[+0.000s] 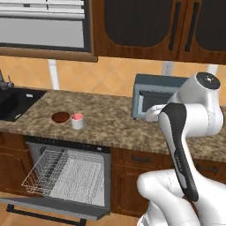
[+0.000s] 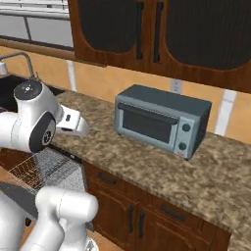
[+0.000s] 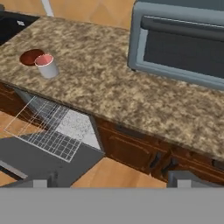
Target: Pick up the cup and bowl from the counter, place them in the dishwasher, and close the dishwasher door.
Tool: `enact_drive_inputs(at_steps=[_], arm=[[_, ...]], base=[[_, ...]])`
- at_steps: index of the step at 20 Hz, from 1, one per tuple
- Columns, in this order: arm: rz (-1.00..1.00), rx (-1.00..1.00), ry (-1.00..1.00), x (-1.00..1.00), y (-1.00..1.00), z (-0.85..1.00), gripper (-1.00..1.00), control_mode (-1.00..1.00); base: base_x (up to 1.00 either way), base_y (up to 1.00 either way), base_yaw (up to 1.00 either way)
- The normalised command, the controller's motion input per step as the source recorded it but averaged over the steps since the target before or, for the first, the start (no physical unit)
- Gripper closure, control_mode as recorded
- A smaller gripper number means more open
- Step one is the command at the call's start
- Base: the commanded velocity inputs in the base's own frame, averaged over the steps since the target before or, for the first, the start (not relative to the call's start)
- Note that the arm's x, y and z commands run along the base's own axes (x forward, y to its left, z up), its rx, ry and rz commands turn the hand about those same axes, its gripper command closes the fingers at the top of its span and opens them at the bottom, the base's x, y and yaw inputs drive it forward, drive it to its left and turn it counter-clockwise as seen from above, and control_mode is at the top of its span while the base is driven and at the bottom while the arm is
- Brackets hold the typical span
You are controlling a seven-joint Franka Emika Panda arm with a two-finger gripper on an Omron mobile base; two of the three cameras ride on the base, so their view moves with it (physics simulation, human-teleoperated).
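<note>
Left base view: the speckled granite surface [image 1: 110, 119] spans the kitchen, with the dishwasher [image 1: 70, 174] below it at 7 o'clock, its door [image 1: 48, 209] dropped flat and white rack [image 1: 44, 170] pulled out. A grey toaster oven [image 1: 152, 99] sits at 2 o'clock. The bowl [image 1: 60, 117] and cup [image 1: 77, 121] rest just beside each other at 9 o'clock. In the hand view, the claw [image 3: 111, 180] hangs spread wide, empty.

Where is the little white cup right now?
The cup stands on the counter, just right of the bowl, above the open dishwasher, left of the toaster oven.
</note>
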Motion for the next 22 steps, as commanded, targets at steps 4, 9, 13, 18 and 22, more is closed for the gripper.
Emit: enact_drive_inputs(at_steps=[4,9,13,18,22], arm=[[0.0,0.0,0.0,0.0,0.0,0.0,-1.0,1.0],[0.0,0.0,0.0,0.0,0.0,0.0,-1.0,1.0],[0.0,0.0,0.0,0.0,0.0,0.0,-1.0,1.0],[0.0,0.0,0.0,0.0,0.0,0.0,-1.0,1.0],[0.0,0.0,0.0,0.0,0.0,0.0,-1.0,1.0]], base=[[-0.12,-0.18,0.99],[-0.1,-0.15,0.99],[0.29,-0.73,0.43],[0.2,-0.72,0.21],[0.49,-0.11,0.07]])
